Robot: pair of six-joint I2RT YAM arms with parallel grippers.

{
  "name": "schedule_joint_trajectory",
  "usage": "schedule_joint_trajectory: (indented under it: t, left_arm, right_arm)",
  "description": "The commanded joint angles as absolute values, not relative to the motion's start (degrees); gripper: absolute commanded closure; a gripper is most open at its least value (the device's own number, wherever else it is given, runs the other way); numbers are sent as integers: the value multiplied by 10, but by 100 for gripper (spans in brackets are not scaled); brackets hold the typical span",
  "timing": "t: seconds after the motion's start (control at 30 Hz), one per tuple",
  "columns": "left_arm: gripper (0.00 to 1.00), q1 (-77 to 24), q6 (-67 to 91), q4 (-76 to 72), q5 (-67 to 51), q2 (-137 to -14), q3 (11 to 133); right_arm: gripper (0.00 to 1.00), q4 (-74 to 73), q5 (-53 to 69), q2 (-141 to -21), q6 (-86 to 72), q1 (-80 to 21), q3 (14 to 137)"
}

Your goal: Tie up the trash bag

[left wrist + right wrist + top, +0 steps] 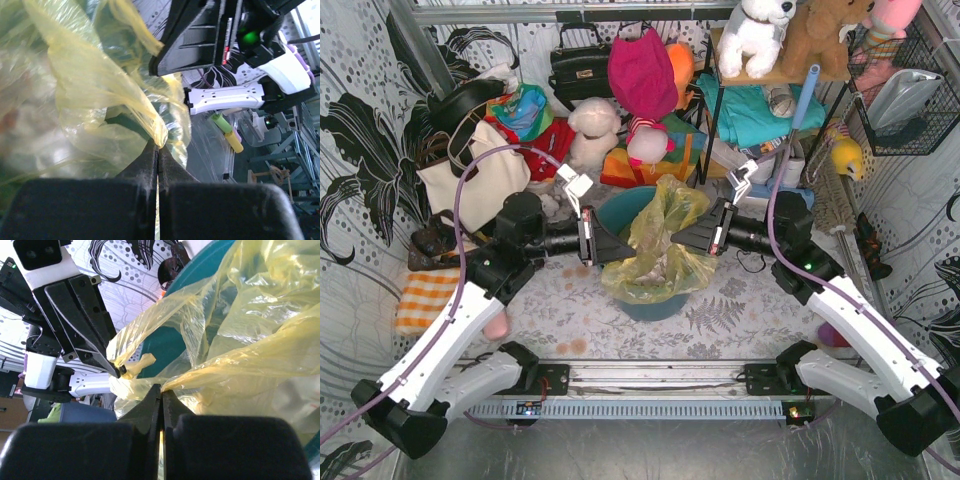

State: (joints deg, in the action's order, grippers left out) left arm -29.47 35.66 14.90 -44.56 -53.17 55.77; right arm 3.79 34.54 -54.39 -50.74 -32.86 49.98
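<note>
Left gripper (pixel 158 151): fingers pressed together on a fold of the trash bag (pixel 655 255). Right gripper (pixel 161 392): same, pinched on a strip of the opposite edge. You have 2 grips, both close to the rim.

Bag sits in the teal bin (pixel 652 308), mid-table (pixel 750 300), between the 2 arms.

Risks, my read:
- Left pinch looks shallow. In the right wrist view only a small twisted nub pokes past its tips, so a sideways pull could slip it out.
- The film is thin, so a hard or jerky pull could tear it at the pinch.
- If you pull up rather than across, the bag may lift out or tip the bin.
- Strips may be too short to cross.

Orientation: bag stands upright, mouth up, long axis roughly vertical. Loose top flap rises toward the far side. Rim is drawn inward at the pinches.
</note>
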Motion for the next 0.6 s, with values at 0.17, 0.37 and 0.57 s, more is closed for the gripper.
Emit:
schedule_joint_trajectory:
  t: [0.17, 0.37, 0.57]
  left_arm:
    - [100, -284, 336, 78, -410, -567, 677]
    - [100, -283, 328, 134, -234, -589, 742]
    - [100, -283, 343, 108, -200, -605, 730]
  right_arm:
    - [100, 1, 233, -545, -484, -332, 615]
    - [100, -10, 134, -535, -478, -332, 650]
    - [100, -16, 100, -551, -480, -331, 657]
